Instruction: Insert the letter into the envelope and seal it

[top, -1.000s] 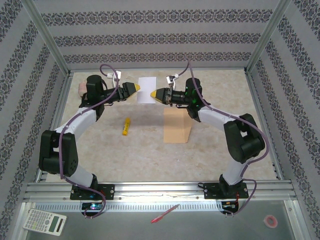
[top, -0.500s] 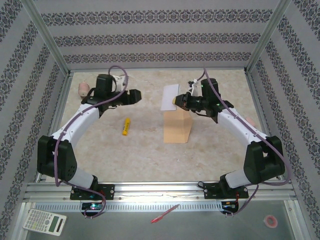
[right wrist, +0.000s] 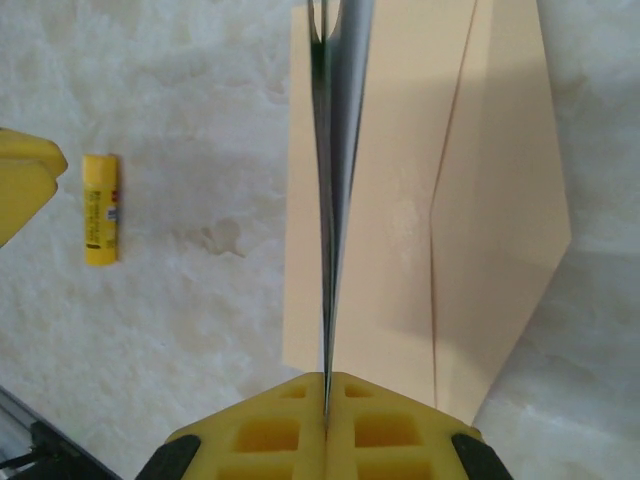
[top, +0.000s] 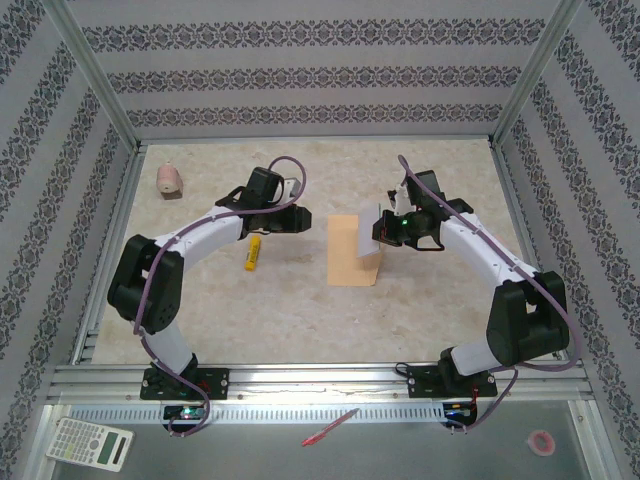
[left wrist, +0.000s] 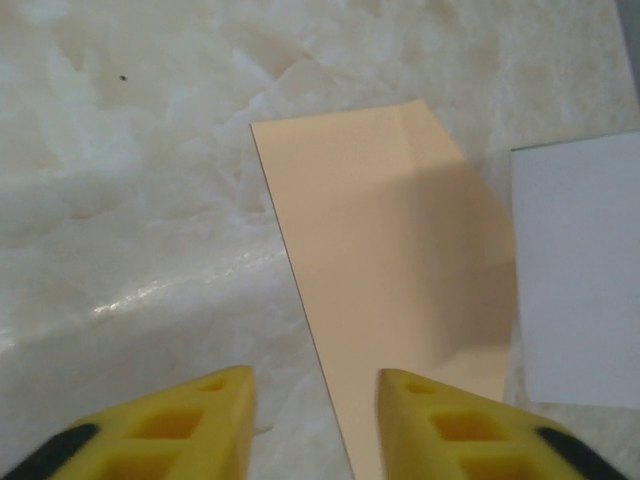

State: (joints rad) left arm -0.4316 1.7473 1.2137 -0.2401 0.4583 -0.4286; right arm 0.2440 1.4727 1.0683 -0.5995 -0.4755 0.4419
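Marbled table (top: 300, 310) — right gripper (right wrist: 326, 385) clamps letter (right wrist: 345, 100) over envelope (right wrist: 410, 200); left gripper (left wrist: 315, 388) parted.

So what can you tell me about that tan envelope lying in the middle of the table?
The flat light-orange paper envelope is plain and unmarked, lying flat on the pale marbled table between the two arms. Its pointed flap is open and spread flat, with a clear fold crease. The white paper sheet, pinched edge-on in the right arm's yellow fingers, hangs over it; whether they touch I cannot tell.
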